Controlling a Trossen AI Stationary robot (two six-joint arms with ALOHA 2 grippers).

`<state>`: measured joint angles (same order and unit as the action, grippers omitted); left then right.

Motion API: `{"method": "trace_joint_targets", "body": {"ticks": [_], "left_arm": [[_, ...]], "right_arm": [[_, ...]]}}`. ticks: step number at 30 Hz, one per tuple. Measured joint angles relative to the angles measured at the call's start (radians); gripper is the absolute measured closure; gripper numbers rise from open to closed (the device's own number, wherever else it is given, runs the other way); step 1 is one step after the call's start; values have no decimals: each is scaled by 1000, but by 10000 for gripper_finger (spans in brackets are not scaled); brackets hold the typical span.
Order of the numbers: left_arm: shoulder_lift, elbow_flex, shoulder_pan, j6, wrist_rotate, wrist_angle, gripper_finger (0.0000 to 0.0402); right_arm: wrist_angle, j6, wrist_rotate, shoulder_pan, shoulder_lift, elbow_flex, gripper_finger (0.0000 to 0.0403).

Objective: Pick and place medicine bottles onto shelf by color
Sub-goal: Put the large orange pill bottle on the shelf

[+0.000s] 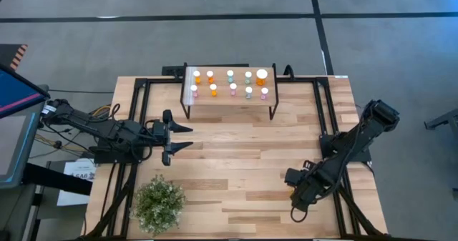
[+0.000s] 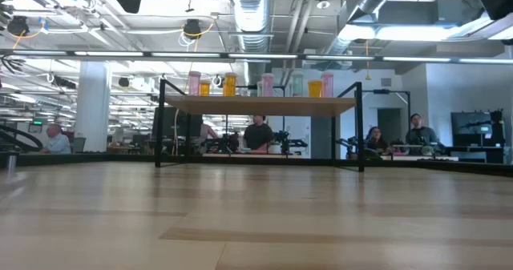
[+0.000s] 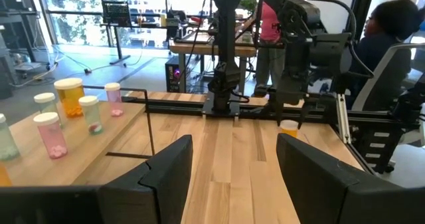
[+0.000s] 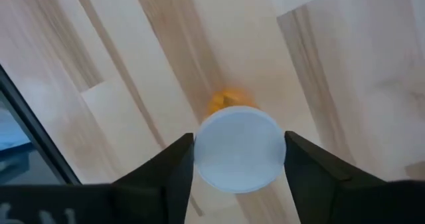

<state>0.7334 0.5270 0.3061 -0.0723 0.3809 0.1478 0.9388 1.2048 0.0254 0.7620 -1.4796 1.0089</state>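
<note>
Right gripper [image 4: 239, 159] poised over an orange bottle [image 4: 236, 144]

Its fingers stand apart, flanking the white cap, well away from the shelf [image 1: 229, 98]; left gripper [image 1: 179, 137] waits open.

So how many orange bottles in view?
5 orange bottles. Four on the shelf: two at the back row's left end, a large one at its right end, one in front. The fifth is at the right claw.

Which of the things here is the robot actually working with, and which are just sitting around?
In the job:
- bottles on the shelf
- shelf
- orange bottle between the right pincer fingers
- left pincer, open, waiting

Just lying about:
- plant
</note>
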Motion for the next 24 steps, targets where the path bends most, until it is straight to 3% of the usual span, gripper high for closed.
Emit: {"method": "trace_joint_targets", "body": {"ticks": [13,18,24], "left_arm": [[0,0,0,-1,0,0,195],[0,0,0,-9,0,0,195],[0,0,0,-9,0,0,195]], "right_arm": [[3,-160,1,-104,9,19,198],[36,-347,1,-254,71,101,187],[139,-640,3,-527,133,293,188]]}}
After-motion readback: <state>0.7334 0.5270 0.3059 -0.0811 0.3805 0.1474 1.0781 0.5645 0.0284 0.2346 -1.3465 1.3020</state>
